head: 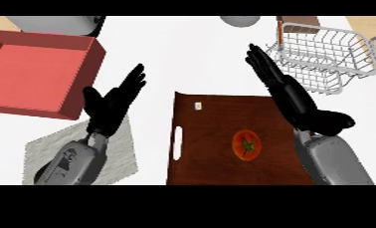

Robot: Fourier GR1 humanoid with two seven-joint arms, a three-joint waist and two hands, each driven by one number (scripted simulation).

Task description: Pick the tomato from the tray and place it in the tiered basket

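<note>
A red tomato [246, 145] with a green stem lies on the dark brown tray [213, 137], near its middle. The white wire tiered basket [323, 57] stands at the upper right. My right hand [294, 95] hovers open above the tray's right edge, fingers straight and pointing up-left, between the tomato and the basket. It does not touch the tomato. My left hand [110, 102] is open at the left of the tray, fingers up, resting.
A red box [44, 72] sits at the left. Under my left forearm lies a grey cloth [121, 155]. A grey round object [240, 20] shows at the top edge, and another grey shape [51, 24] lies beyond the red box.
</note>
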